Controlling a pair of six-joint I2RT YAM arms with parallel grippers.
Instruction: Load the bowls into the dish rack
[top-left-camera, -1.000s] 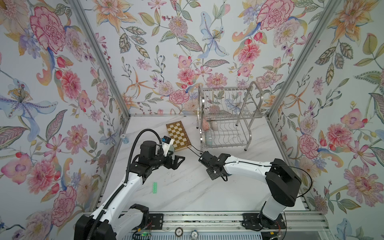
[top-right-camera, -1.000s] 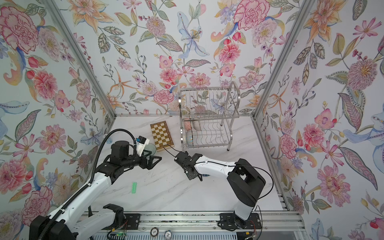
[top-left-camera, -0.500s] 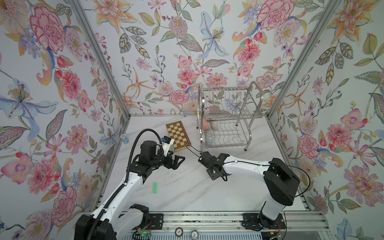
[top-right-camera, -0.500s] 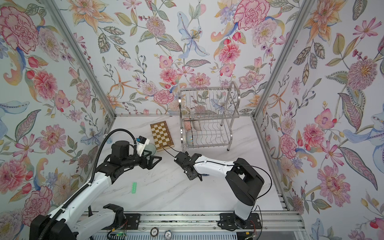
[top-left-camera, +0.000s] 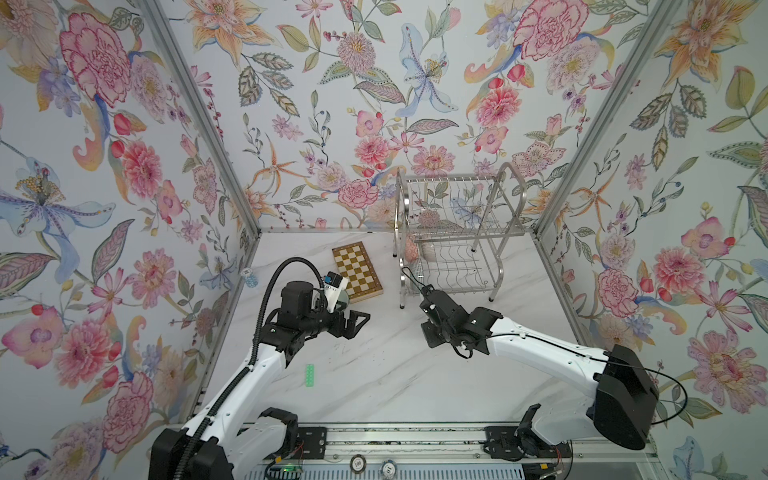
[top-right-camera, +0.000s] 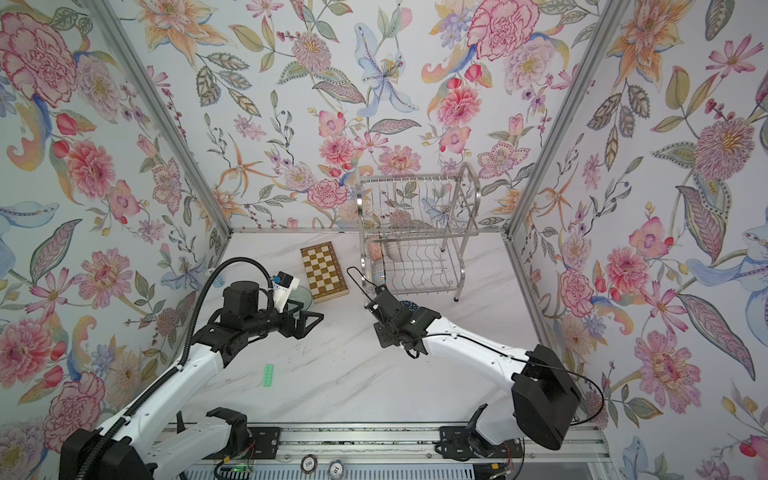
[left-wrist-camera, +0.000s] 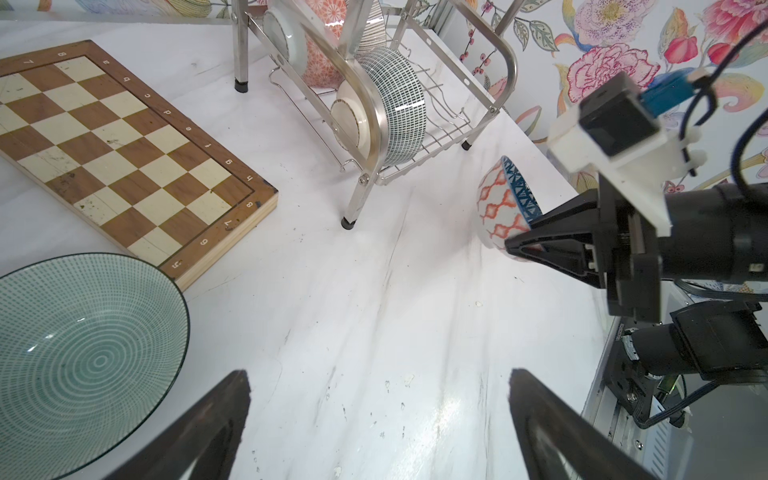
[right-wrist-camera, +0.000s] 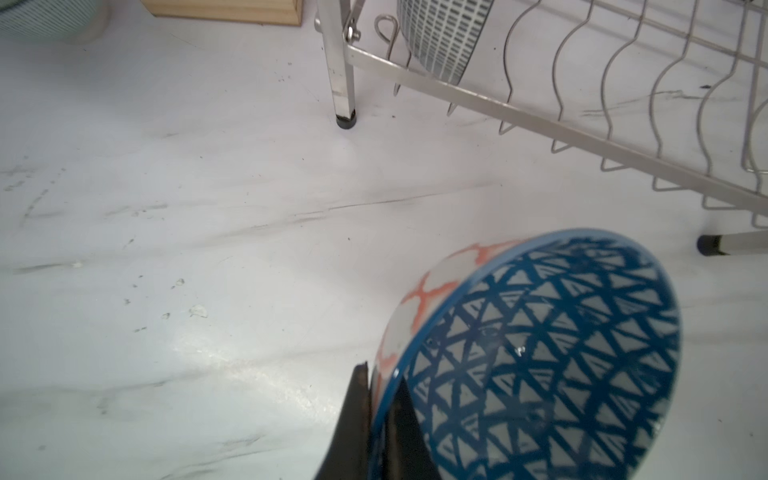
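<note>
blue-triangle bowl with orange lattice outside, mint bowl in pale rings, brown-and-cream chessboard, grey dashed-stripe bowl, silvery rack, white grey-veined surface, tiny green block, pretty loud pink floral walls

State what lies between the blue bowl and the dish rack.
Nothing but bare marble table separates the blue bowl from the rack; the right wrist view shows it.
</note>
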